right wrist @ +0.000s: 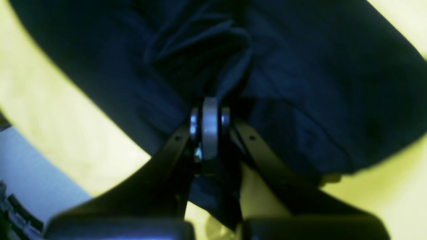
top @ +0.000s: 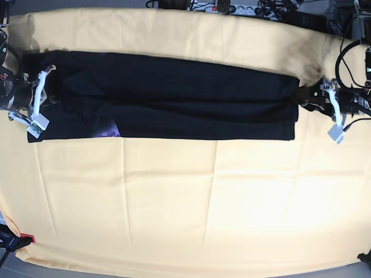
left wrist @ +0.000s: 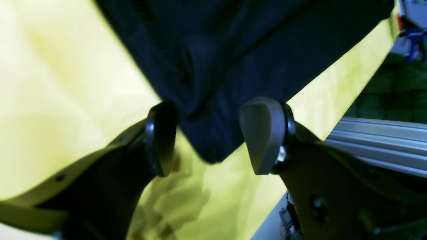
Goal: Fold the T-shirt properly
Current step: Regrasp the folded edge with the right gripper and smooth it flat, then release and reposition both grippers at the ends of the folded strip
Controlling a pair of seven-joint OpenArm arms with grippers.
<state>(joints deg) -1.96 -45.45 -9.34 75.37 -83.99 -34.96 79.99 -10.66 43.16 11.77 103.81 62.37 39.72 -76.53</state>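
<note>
The black T-shirt [top: 174, 98] lies as a long flat band across the far half of the table, with a small purple patch of print [top: 110, 132] showing at its front edge. My left gripper [top: 306, 95] is at the band's right end. In the left wrist view it [left wrist: 213, 136] stands open, with a corner of the T-shirt [left wrist: 233, 50] lying between its fingers and neither pad pressing on it. My right gripper [top: 51, 97] is at the band's left end. Its jaws [right wrist: 210, 126] are shut, with T-shirt fabric [right wrist: 300, 83] bunched and pinched at the tips.
A pale yellow tablecloth [top: 185, 197] covers the table under the shirt. Cables and a power strip [top: 232, 7] run along the far edge. An aluminium rail [left wrist: 377, 140] runs beside the left arm. A red clamp [top: 26, 238] sits at the front left corner.
</note>
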